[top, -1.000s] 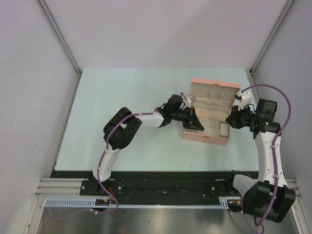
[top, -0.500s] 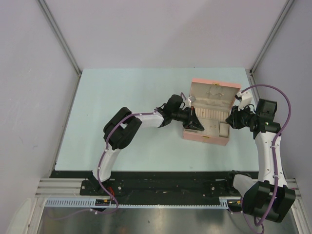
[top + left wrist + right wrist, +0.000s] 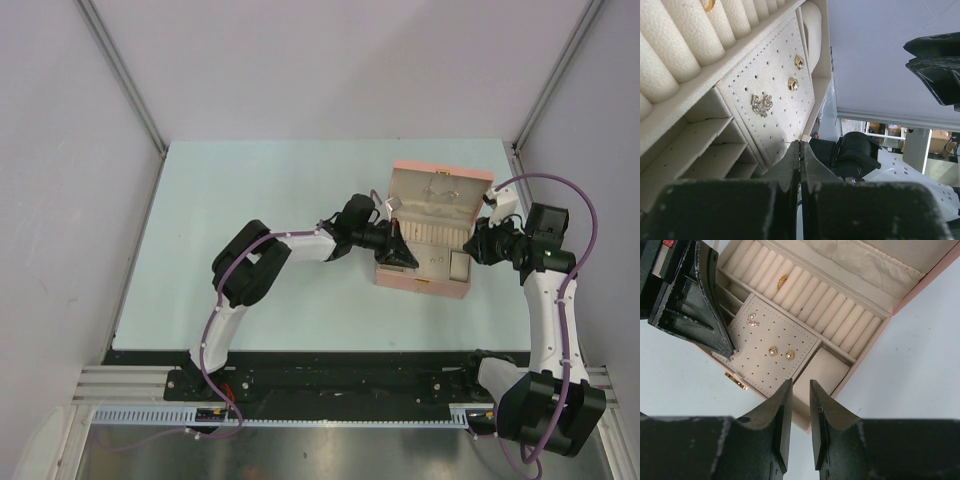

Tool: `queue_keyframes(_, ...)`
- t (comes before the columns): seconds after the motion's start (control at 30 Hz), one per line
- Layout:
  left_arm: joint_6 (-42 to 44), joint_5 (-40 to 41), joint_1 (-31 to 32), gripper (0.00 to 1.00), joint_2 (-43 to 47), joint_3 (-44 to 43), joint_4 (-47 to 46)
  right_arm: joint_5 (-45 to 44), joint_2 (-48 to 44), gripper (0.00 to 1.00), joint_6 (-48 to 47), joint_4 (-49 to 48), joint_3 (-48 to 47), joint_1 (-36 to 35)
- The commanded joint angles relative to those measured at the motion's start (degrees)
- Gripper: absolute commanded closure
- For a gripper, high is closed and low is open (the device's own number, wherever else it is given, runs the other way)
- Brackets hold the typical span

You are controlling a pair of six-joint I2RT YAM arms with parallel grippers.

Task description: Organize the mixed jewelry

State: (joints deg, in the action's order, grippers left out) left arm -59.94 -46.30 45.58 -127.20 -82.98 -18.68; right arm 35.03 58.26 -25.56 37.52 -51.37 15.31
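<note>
The pink jewelry box (image 3: 392, 275) lies open between my arms. Its cream perforated pad (image 3: 765, 375) bears two gold studs (image 3: 772, 351) and a crystal piece (image 3: 753, 320). They also show in the left wrist view: the studs (image 3: 792, 84) and the crystal piece (image 3: 761, 105). A gold ring (image 3: 781, 280) sits in the ring rolls. My left gripper (image 3: 800, 142) is shut at the pad's front corner, with a tiny sparkling piece (image 3: 724, 357) at its tips. My right gripper (image 3: 800, 385) is slightly open and empty above the small cream cushion (image 3: 821, 376).
The box's lid (image 3: 440, 188) stands open at the back with small pieces hanging in it. A gold clasp (image 3: 736, 381) is on the front wall. Small empty compartments (image 3: 710, 150) lie left of the pad. The enclosure's walls stand close on the right.
</note>
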Motion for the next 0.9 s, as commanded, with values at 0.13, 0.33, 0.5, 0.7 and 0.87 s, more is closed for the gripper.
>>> queue_keyframes(0.13, 3.16, 1.66, -0.41, 1.0, -0.42, 2.12, 5.4, 1.36, -1.13, 0.75, -0.45, -0.25, -0.04, 0.42)
queue_keyframes(0.33, 3.52, 2.09, -0.76, 1.0, -0.86, 0.9, 5.49, 1.45, -0.96, 0.75, -0.45, -0.25, -0.04, 0.42)
queue_keyframes(0.5, 3.08, 1.74, -0.85, 1.0, -1.21, -0.78, 5.06, 1.45, -1.04, 0.75, -0.54, -0.16, -0.04, 0.51)
queue_keyframes(0.7, 2.64, 1.3, -0.76, 1.0, -1.39, -1.04, 4.26, 1.45, -0.87, 0.75, -0.54, -0.34, -0.04, 0.51)
queue_keyframes(0.87, 2.55, 1.04, -0.76, 1.0, -1.39, -2.1, 4.17, 1.45, -0.78, 0.75, -0.54, -0.16, -0.04, 0.51)
